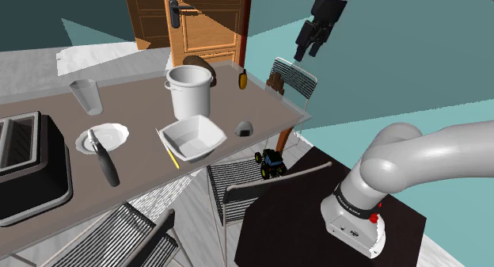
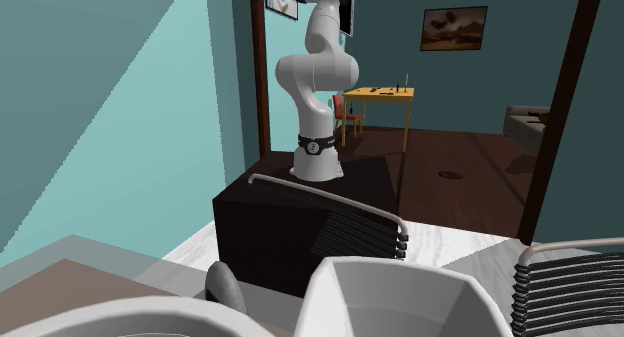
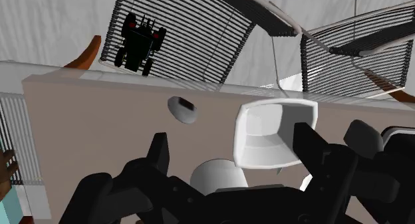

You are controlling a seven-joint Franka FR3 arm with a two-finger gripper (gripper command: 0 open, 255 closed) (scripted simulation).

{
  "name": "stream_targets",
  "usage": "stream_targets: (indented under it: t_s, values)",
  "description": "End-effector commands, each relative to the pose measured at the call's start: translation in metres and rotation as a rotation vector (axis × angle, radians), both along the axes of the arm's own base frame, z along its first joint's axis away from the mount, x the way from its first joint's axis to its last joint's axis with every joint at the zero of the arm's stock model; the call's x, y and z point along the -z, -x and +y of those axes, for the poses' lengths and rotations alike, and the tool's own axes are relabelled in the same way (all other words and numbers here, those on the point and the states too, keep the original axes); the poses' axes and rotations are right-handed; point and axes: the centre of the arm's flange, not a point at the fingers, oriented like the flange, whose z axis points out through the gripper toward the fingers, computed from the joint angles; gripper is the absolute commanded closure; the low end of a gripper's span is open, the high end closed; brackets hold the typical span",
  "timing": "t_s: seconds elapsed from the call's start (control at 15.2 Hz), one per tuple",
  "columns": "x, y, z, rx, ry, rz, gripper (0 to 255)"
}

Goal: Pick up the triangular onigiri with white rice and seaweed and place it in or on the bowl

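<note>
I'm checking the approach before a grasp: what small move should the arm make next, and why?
Probably lower the open hand toward the onigiri and centre over it. The hand hangs high above the table with nothing between its fingers. The onigiri lies on the tabletop beside the white bowl, not yet grasped.

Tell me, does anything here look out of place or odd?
A dark toy truck sits on a slatted chair beside the table, an odd spot for it. On the table, nothing looks spilled or tipped.
</note>
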Motion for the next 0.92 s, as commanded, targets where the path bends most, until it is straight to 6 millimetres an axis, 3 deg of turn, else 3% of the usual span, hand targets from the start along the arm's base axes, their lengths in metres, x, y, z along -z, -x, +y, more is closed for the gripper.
stream_targets:
  t_s: [0.0,0.86]
  values:
    - [0.0,0.0,0.0,0.0,0.0,0.0,0]
    - [0.147,-0.07,-0.08,-0.366,-0.084,-0.047,0]
